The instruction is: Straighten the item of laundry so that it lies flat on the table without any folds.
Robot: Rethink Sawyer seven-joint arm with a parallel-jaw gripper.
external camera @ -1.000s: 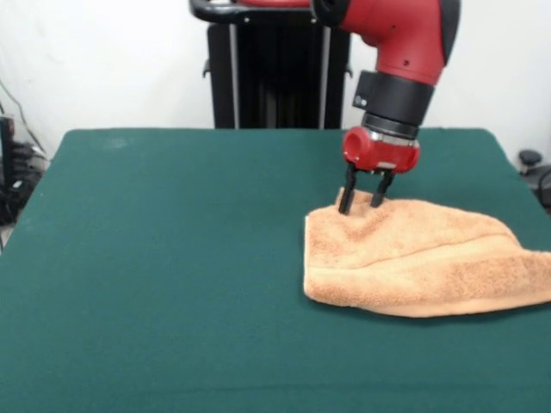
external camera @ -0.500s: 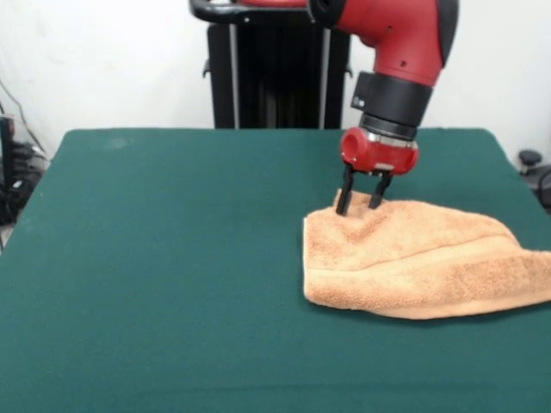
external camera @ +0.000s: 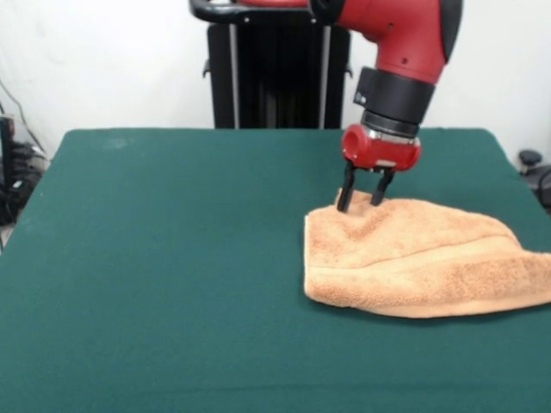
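The item of laundry (external camera: 417, 258) is an orange-tan towel on the right side of the green table (external camera: 164, 258). It is folded over itself, with a thick rolled fold along its near edge, and its right end runs out of the picture. My gripper (external camera: 362, 200) comes down at a slant onto the towel's far left corner. Its two black fingers (external camera: 345, 198) stand apart with their tips at the cloth, and a small peak of towel rises between them. The gripper looks open.
A black pedestal (external camera: 275, 69) stands behind the far edge of the table. Dark cables and gear (external camera: 13, 172) lie off the table's left side, and a black object (external camera: 534, 168) sits beyond its right edge.
The gripper shifted a few pixels left and then back right, staying at the same corner. The towel's shape is almost unchanged.
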